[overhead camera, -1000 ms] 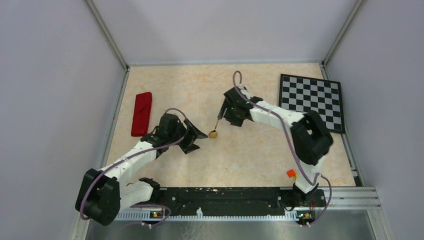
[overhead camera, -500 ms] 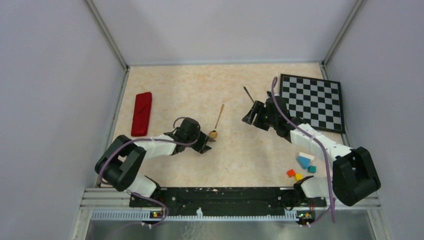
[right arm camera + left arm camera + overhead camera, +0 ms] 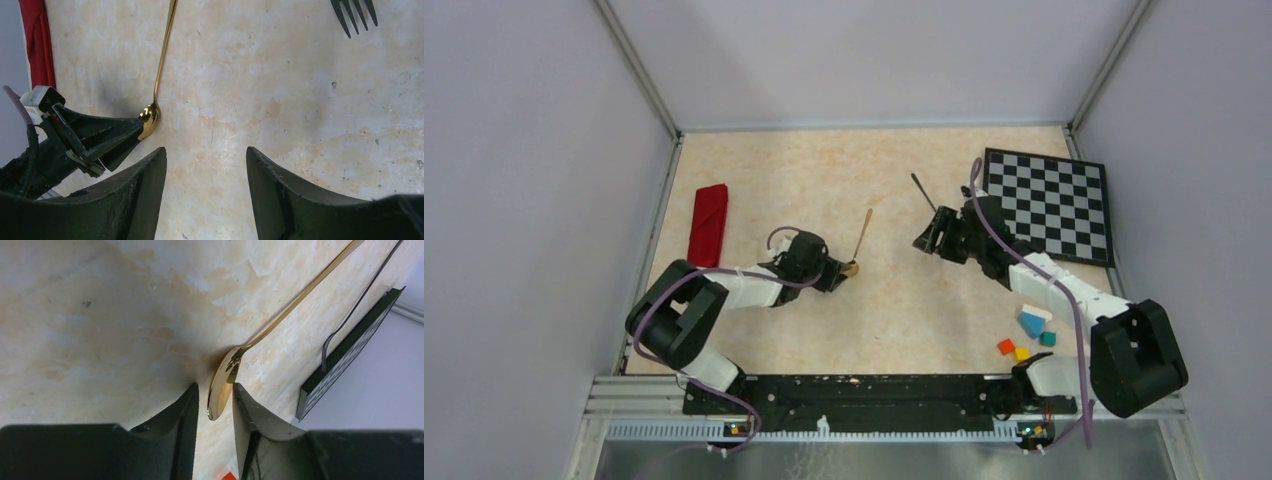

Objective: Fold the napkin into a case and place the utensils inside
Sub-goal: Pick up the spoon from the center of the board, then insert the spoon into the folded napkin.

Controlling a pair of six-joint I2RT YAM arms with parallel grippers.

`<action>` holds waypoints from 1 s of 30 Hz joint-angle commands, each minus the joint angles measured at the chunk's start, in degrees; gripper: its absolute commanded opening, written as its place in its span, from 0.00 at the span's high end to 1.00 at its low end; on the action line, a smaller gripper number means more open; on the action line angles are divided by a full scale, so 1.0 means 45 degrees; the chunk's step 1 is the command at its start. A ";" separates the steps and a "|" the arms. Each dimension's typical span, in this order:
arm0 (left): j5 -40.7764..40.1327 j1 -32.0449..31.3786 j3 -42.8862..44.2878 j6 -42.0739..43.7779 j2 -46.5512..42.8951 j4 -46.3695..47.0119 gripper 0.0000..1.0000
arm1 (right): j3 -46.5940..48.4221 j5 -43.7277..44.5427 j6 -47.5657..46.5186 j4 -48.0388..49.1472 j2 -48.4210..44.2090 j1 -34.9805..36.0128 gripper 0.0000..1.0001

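The gold spoon lies on the table, bowl toward me. My left gripper sits low at the bowl. In the left wrist view my left gripper has its jaws closed in around the spoon bowl, with the right pad against it. The dark fork lies farther back; its tines show in the right wrist view. My right gripper is open and empty over bare table, just in front of the fork. The red case lies folded at the far left.
The checkered board lies at the back right, next to my right arm. Small coloured blocks sit at the front right. Grey walls enclose the table on three sides.
My right gripper moved away from the spoon handle and swung right, toward the fork. My left gripper moved right to the spoon bowl and closed around it.
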 commanded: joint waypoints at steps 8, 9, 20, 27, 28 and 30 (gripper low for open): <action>-0.0774 -0.0004 -0.0299 0.0314 -0.0089 0.0994 0.91 | -0.0279 0.0139 -0.0616 0.0353 -0.1034 -0.0218 0.41; -0.0789 0.0069 -0.0398 0.0469 -0.0297 0.1037 0.94 | -0.0281 0.0134 -0.0660 0.0362 -0.1104 -0.0214 0.41; 0.5162 0.7253 -0.1147 0.7408 -0.6190 -0.3470 1.00 | -0.0893 0.0094 -0.1012 0.0834 -0.1643 -0.0213 0.41; 0.7534 1.4366 0.1258 1.3570 -0.6350 -0.9428 1.00 | -0.1316 -0.0920 -0.0754 0.1824 -0.1505 -0.0213 0.42; 0.7310 1.4604 0.1417 1.3689 -0.6246 -0.9460 1.00 | -0.1370 -0.1019 -0.0717 0.1887 -0.1478 -0.0213 0.42; 0.6850 1.5282 0.1526 1.3880 -0.6097 -0.9813 1.00 | -0.1463 -0.1181 -0.0690 0.1979 -0.1474 -0.0213 0.42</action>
